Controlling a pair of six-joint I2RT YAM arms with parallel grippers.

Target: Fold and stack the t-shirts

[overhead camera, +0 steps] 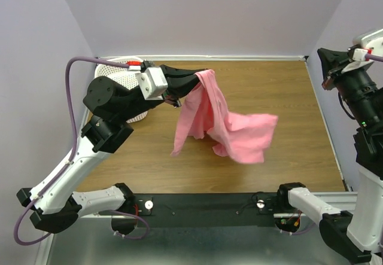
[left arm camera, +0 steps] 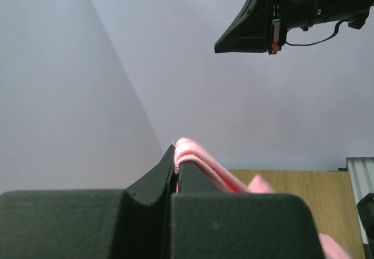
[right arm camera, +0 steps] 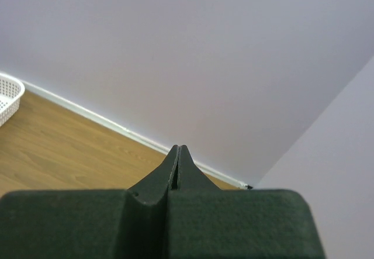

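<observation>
Left fingers [left arm camera: 155, 180] pinch a thin fold of the t-shirt [overhead camera: 239, 133], hanging mid-frame over the desk [overhead camera: 287, 91]; right fingers [right arm camera: 155, 177] press together, empty. Such a slim bite could slip loose.

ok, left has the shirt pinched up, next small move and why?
Probably open the right gripper and swing it toward the t-shirt. The left gripper pinches one bunched edge, the cloth hangs crumpled onto the table, and the right is shut, empty, off to the side.
</observation>
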